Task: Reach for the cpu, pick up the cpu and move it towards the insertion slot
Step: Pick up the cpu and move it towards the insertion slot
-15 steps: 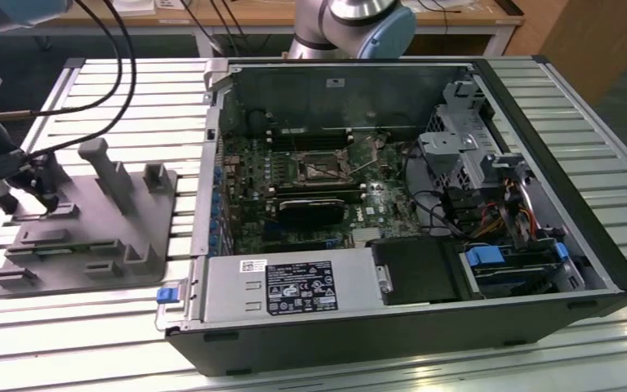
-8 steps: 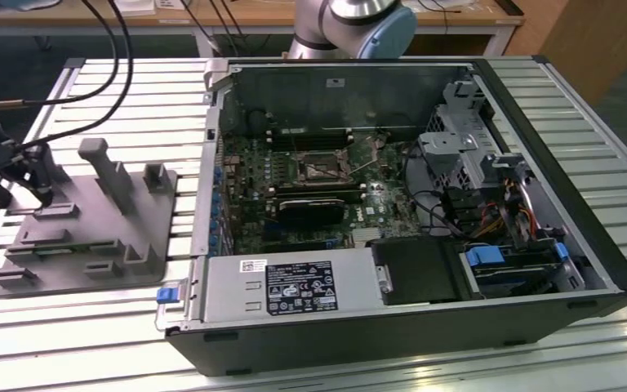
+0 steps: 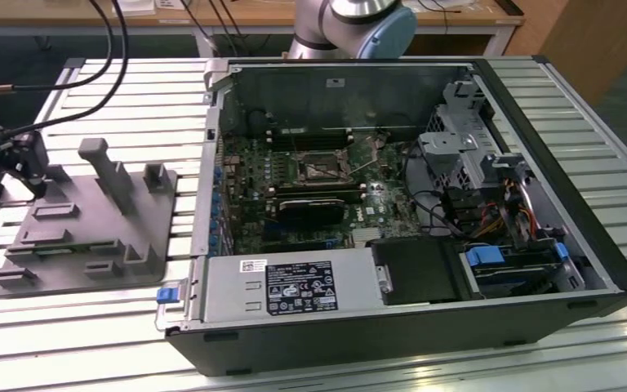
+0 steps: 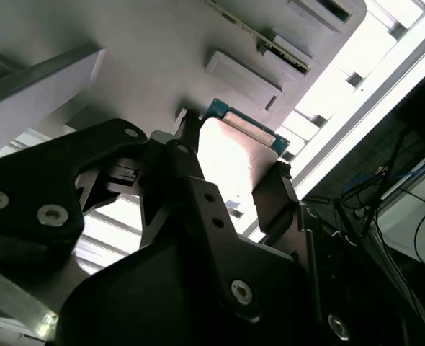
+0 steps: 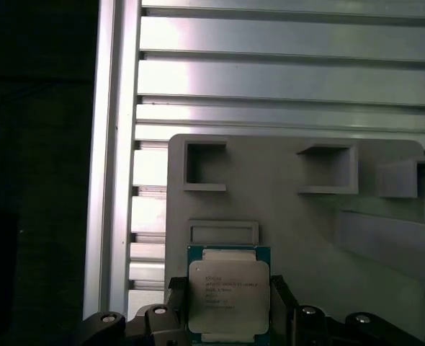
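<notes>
The cpu, a small square chip with a silvery face and green rim, sits between my gripper's two black fingers in both wrist views. My gripper is shut on it, one finger against each opposite edge. It hangs just over the grey plastic fixture block. In the second wrist view the cpu glares bright between the fingers. In the exterior view my gripper is at the far left, over the block. The insertion slot lies on the motherboard inside the open case.
The open computer case fills the exterior view's right, with cables, drive bays and a power supply inside. The grey block carries upright posts. Everything rests on a slatted metal table. Black cables trail at the exterior view's left.
</notes>
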`<state>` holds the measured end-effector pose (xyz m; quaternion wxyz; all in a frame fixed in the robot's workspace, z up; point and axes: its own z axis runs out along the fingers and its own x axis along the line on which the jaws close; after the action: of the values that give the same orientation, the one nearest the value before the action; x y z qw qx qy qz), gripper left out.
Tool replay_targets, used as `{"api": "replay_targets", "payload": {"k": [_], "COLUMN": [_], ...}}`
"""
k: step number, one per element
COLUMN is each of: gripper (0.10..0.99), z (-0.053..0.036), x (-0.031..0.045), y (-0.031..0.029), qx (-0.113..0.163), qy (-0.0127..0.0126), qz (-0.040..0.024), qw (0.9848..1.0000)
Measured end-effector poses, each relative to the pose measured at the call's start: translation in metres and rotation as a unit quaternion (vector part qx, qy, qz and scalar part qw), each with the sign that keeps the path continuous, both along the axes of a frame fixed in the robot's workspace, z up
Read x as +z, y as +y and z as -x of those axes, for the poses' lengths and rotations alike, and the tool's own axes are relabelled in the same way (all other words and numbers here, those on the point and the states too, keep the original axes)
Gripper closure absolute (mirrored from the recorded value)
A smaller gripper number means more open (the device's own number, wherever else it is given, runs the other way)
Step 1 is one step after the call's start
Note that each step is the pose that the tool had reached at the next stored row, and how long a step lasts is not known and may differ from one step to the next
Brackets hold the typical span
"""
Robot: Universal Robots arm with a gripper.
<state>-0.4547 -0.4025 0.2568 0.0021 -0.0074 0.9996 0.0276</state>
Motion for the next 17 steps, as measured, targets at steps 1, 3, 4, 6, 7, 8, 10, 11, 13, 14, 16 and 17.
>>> {"api": "replay_targets", "payload": {"k": [1,3,4,6,7,8,10,11,13,14,16,17], "gripper": [0.545,0.545,0.545,0.545,0.545,0.545,0.545,0.545,0.545,0.545,0.545,0.545], "z": [0.0,0.0,0.0,0.0,0.0,0.0,0.0,0.0,0.0,0.0,0.0,0.0], "x": [0.0021,0.006,0.0079,0.0117,0.0136,0.0156,0.0195,0.0214,0.0252,0.027,0.031,0.033], "y": [0.0,0.0,0.0,0.0,0.0,0.0,0.0,0.0,0.0,0.0,0.0,0.0], "qx": [0.0,0.0,0.0,0.0,0.0,0.0,0.0,0.0,0.0,0.0,0.0,0.0], "qy": [0.0,0.0,0.0,0.0,0.0,0.0,0.0,0.0,0.0001,0.0,0.0,0.0], "qz": [0.0,0.0,0.0,0.0,0.0,0.0,0.0,0.0,0.0,0.0,0.0,0.0], "qw": [1.0,1.0,1.0,1.0,1.0,1.0,1.0,1.0,1.0,1.0,1.0,1.0]}}
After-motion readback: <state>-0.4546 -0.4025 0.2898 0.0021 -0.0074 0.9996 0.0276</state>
